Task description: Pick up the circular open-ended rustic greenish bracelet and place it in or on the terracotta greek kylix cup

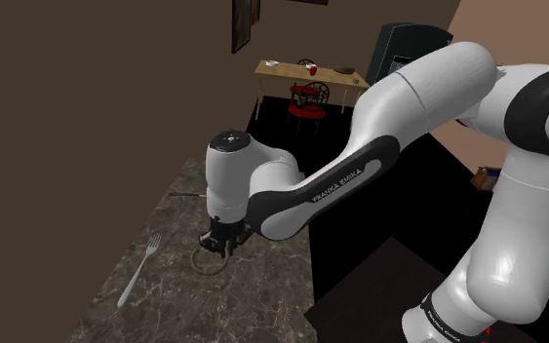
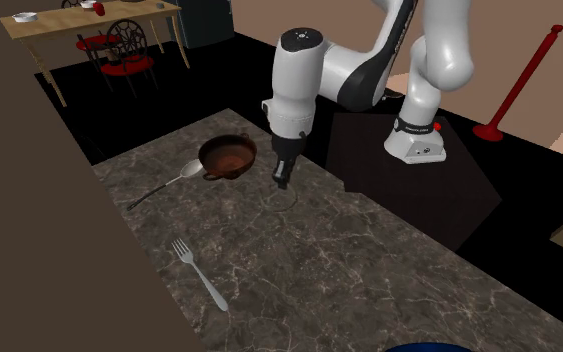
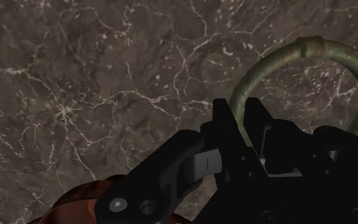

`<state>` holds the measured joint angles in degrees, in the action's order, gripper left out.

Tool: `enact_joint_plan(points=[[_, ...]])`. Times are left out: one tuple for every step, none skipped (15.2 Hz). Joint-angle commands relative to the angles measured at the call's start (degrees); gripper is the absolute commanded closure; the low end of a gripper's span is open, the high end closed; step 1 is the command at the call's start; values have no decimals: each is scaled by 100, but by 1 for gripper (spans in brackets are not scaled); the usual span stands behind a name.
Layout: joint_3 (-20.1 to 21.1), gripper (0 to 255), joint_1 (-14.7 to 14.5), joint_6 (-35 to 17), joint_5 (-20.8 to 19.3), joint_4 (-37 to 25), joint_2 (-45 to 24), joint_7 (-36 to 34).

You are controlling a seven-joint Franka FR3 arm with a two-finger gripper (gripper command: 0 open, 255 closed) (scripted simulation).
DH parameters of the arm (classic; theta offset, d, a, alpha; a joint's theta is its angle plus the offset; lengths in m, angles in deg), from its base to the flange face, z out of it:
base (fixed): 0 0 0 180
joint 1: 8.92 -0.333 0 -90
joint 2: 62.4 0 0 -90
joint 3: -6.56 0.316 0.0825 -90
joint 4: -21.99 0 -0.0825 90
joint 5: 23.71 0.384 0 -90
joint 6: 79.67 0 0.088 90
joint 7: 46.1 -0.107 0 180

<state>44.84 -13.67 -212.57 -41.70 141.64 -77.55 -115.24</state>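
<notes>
The thin greenish open-ended bracelet (image 3: 266, 62) lies flat on the dark marble counter (image 2: 369, 280). My black gripper (image 3: 240, 111) stands straight down over the bracelet's near rim, with the band running between the two closely set fingers, which are shut on it. In the second exterior view the gripper (image 2: 283, 180) touches down at the bracelet (image 2: 289, 203), a short way to the right of the terracotta kylix cup (image 2: 228, 156). The shoulder view shows the gripper (image 1: 218, 240) at the edge of the bracelet (image 1: 207, 259). Part of the cup's reddish rim (image 3: 85, 198) shows beside the hand.
A spoon (image 2: 169, 183) lies against the cup, and a fork (image 2: 199, 272) lies further along the counter, also seen as the fork (image 1: 137, 271). A brown wall (image 2: 29, 250) borders the counter. Beyond its open edge are black floor, a dining table (image 2: 89, 18) and a red post (image 2: 522, 75).
</notes>
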Motion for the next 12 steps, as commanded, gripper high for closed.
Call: enact_joint_plan(points=[[51, 255, 37, 100, 115, -9, 120, 73], [55, 255, 40, 111, 127, -13, 131, 81], [17, 255, 138, 94, 152, -1, 145, 229], [-22, 255, 234, 78, 174, 4, 154, 375], [-62, 255, 326, 66, 193, 2, 158, 519], [-104, 255, 416, 56, 209, -6, 155, 661], [-147, 255, 505, 49, 221, -21, 147, 800], [-190, 255, 591, 44, 230, -43, 134, 937], [-235, 255, 673, 42, 237, -71, 115, 1073], [-280, 255, 755, 43, 241, -107, 91, 1206], [-324, 255, 835, 47, 241, -149, 62, 1336], [-370, 255, 913, 54, 240, -198, 27, 1464]])
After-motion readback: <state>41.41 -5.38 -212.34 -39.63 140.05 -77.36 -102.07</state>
